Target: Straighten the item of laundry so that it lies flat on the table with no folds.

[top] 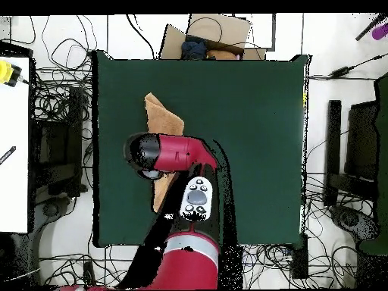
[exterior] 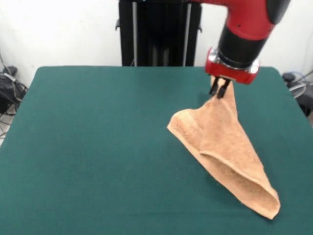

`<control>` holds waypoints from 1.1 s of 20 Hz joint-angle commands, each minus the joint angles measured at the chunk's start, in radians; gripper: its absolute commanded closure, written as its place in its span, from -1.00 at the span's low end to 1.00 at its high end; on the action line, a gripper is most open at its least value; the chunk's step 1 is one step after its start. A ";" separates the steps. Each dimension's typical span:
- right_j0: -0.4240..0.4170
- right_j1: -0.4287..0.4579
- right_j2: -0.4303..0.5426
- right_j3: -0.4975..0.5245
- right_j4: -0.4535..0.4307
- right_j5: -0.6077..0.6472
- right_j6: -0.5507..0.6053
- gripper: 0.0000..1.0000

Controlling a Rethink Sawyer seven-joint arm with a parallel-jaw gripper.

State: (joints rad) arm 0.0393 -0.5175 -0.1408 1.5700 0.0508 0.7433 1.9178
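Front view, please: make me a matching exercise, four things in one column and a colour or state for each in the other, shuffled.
Column one:
1. towel
2. table
3. gripper
4. arm

Column two:
A. covered in dark green cloth
B. red and black, coming down from above
C. orange-tan, one corner lifted, the rest folded on the table
D. shut on the raised corner

Pairs: 1-C, 2-A, 3-D, 4-B
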 commanded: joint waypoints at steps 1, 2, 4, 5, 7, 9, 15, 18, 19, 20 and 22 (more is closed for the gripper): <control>-0.044 0.034 0.068 0.052 -0.004 -0.003 0.080 1.00; -0.050 0.026 0.074 0.069 -0.024 -0.066 0.060 1.00; -0.053 0.008 0.075 0.101 -0.066 -0.176 0.043 1.00; -0.053 0.002 0.074 0.115 -0.083 -0.217 0.041 1.00; -0.052 -0.005 0.071 0.123 -0.104 -0.236 0.043 -1.00; -0.049 -0.009 0.065 0.126 -0.114 -0.241 0.043 -1.00; -0.036 -0.038 0.066 0.169 -0.124 -0.255 0.060 -1.00; -0.038 -0.029 0.071 0.154 -0.123 -0.245 0.057 -1.00; -0.040 -0.031 0.071 0.158 -0.124 -0.246 0.056 -1.00; -0.043 -0.034 0.072 0.163 -0.125 -0.249 0.055 -1.00; -0.059 -0.024 0.081 0.147 -0.124 -0.248 0.041 -1.00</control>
State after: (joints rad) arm -0.0073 -0.5548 -0.1361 1.6552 -0.0232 0.5114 1.9178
